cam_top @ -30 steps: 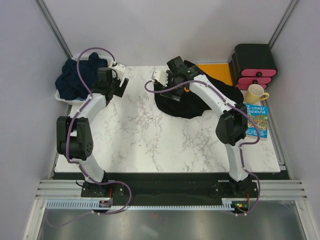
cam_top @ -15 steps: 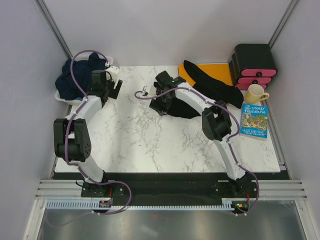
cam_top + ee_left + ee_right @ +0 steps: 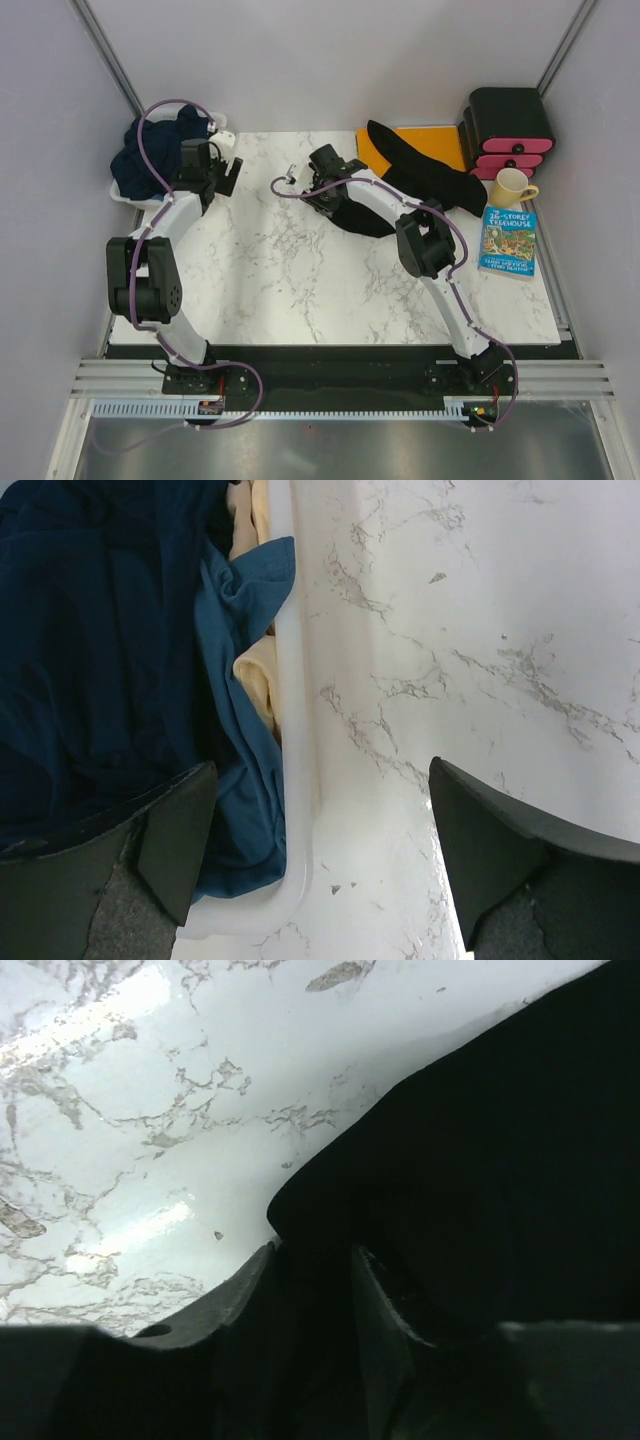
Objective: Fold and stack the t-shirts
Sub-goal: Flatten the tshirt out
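The black t-shirt (image 3: 430,175) is lying by the far edge of the desk (image 3: 280,270), and the navy t-shirts (image 3: 135,165) are sitting in a bin (image 3: 295,780) at its far left corner. The right gripper (image 3: 312,1260), half closed, seems to be pinching the black cloth. The left gripper (image 3: 320,770) is hanging wide open, empty.

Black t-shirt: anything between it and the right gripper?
Nothing visible. The right gripper sits at the black t-shirt's edge on the table, with cloth between its jaws; whether it's clamped isn't clear.
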{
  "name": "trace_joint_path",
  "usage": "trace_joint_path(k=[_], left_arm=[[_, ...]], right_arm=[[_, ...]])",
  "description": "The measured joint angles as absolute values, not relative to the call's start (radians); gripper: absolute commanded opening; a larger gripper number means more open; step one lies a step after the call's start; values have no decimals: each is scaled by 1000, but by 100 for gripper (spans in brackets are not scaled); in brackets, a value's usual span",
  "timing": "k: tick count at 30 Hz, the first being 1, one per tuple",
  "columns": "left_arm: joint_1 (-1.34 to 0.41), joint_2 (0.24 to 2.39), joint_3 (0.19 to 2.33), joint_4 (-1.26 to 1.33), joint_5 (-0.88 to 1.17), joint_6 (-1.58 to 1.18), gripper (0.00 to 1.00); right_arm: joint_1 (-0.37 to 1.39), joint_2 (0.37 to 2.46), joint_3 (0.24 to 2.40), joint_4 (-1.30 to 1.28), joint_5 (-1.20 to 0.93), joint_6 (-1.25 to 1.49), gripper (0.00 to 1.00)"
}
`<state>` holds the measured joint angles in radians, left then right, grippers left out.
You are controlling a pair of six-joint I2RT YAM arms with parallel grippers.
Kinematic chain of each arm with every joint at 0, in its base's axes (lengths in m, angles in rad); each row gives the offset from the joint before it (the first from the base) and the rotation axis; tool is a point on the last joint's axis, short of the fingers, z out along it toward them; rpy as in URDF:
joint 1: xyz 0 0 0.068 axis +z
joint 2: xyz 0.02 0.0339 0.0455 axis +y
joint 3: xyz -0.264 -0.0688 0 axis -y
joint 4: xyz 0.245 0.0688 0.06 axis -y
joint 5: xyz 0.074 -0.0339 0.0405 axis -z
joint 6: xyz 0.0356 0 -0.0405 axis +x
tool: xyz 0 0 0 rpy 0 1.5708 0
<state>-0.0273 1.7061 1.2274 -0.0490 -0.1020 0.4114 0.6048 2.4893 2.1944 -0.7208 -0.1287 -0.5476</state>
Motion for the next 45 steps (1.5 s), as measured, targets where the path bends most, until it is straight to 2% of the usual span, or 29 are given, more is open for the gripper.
trace_joint_path(k=[2,3,9,13,19,22,26,30,38,45], left_arm=[[-24,1706,1227,-49,-102,412,93],[-22,1706,1227,-49,-101,412,93],[-7,1707,1227,-49,-97,418,94],[-6,1711,1229,-49,-89,421,93],[-6,1812,1330,-68,-10,414,90],[-7,1900,1435,-101,111,392,90],[-22,1962,1525,-138,301,385,90],[-96,2028,1632,-186,503,396,90],[-353,2162,1840,-221,778,408,90],[-407,2166,1847,-230,937,370,87]], right_arm=[[605,2489,2194,-719,-122,-560,1],[605,2489,2194,-723,-122,-567,0],[610,2472,2187,-815,-122,-647,0],[628,2378,2159,-957,-98,-762,0],[681,2010,2145,-1071,6,-972,0],[702,1789,2142,-1051,102,-1049,0],[710,1530,2032,-902,252,-1149,0],[719,1406,1917,-772,385,-1230,0],[723,1437,1814,-432,529,-1415,0],[715,1530,1811,-104,584,-1565,0]])
